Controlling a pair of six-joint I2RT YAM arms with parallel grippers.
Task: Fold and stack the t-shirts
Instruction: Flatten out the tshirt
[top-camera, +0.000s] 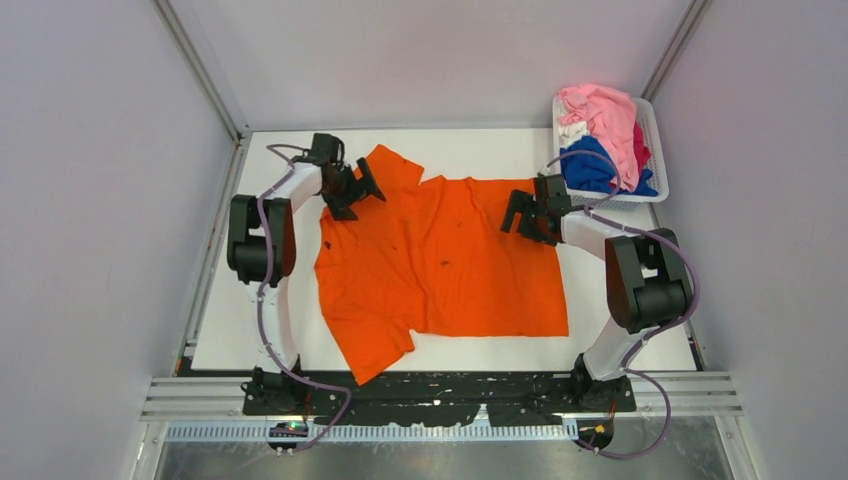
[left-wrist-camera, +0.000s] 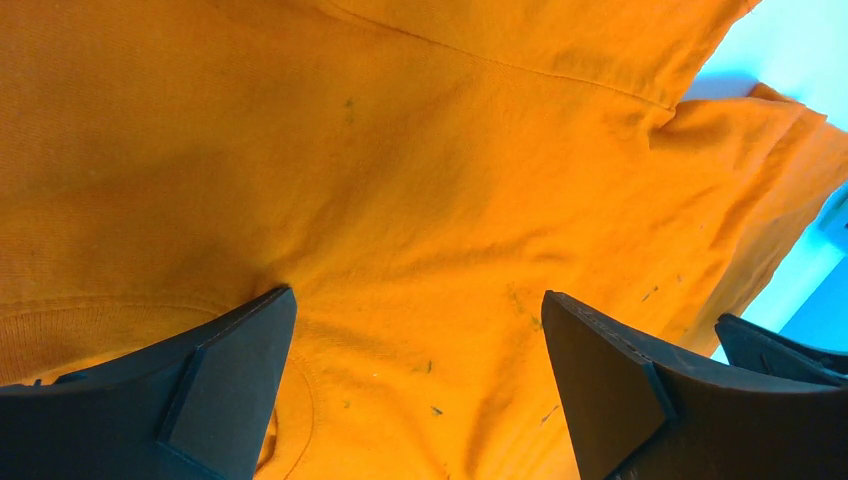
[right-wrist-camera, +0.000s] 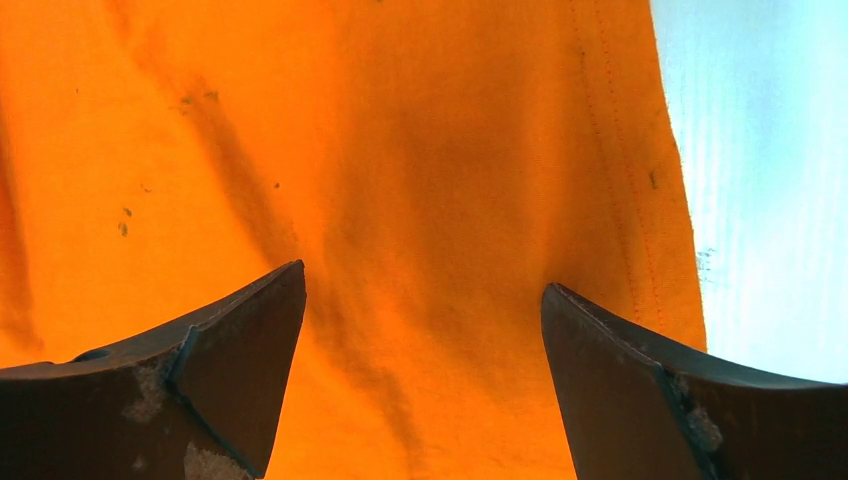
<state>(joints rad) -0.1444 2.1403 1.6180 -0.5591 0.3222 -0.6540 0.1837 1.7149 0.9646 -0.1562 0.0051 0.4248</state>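
Note:
The bright orange t-shirt (top-camera: 440, 265) lies spread on the white table, one sleeve at the far left, another at the near left. My left gripper (top-camera: 356, 190) is open above the shirt's far left part, near the collar; cloth (left-wrist-camera: 420, 220) fills its wrist view between the fingers (left-wrist-camera: 230, 370). My right gripper (top-camera: 522, 215) is open over the shirt's far right edge; its wrist view shows the hem (right-wrist-camera: 640, 180) beside bare table. Pink (top-camera: 605, 115), royal blue (top-camera: 590, 165), white and magenta shirts lie heaped in the basket.
The white mesh basket (top-camera: 652, 130) stands at the far right corner of the table (top-camera: 620, 320). Grey walls close in on three sides. The arms' black base rail (top-camera: 440, 395) runs along the near edge.

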